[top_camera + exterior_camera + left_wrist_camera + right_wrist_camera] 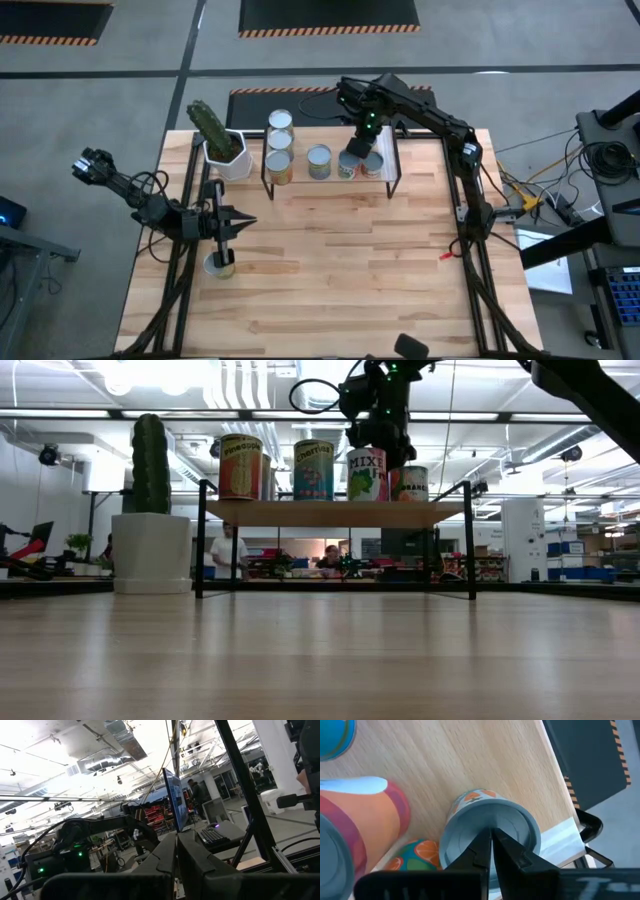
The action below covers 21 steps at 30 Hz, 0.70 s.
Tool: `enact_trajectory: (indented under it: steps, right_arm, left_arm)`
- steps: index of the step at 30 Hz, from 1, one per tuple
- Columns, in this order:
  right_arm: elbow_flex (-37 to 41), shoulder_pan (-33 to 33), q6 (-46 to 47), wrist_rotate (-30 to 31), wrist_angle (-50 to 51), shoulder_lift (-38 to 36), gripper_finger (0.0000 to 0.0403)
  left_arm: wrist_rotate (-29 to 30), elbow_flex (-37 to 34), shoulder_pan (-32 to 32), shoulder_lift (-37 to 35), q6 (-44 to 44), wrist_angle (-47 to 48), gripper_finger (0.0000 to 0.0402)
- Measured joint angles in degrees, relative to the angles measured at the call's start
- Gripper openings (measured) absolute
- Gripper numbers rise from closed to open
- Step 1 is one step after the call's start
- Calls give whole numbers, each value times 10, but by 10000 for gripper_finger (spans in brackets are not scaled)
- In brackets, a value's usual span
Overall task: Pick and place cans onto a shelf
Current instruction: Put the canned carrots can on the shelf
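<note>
The shelf (385,150) stands at the table's far side, and several cans stand upright on its wooden top (330,512). The rightmost is an orange-labelled can (373,165), next to the white strip (560,837). My right gripper (357,150) is shut and points down over this can's silver top (470,827). It also shows in the low view (385,455) and the right wrist view (491,834). One more can (220,264) stands on the table at the left. My left gripper (245,222) hovers just beyond that can, shut and empty, and it also shows in the left wrist view (176,845). My right gripper's shut fingertips (482,840) are over the middle of the orange-labelled can's round top (520,827), coming from above and pointing down. I cannot tell whether they touch it. The can stands upright on the shelf board.
A white pot with a green cactus (225,152) stands left of the shelf and also shows in the low view (150,550). The wooden tabletop (340,270) stretches in front of the shelf. People show in the room behind the table (228,550).
</note>
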State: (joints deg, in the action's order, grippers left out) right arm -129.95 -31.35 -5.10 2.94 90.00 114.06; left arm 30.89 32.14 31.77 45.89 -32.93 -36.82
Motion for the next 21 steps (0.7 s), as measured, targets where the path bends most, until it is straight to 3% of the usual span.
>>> enact_trajectory:
  steps: [21]
  right_arm:
    - [0,-10,8,16,0,0,11]
  left_arm:
    - [0,0,0,0,7,1,0]
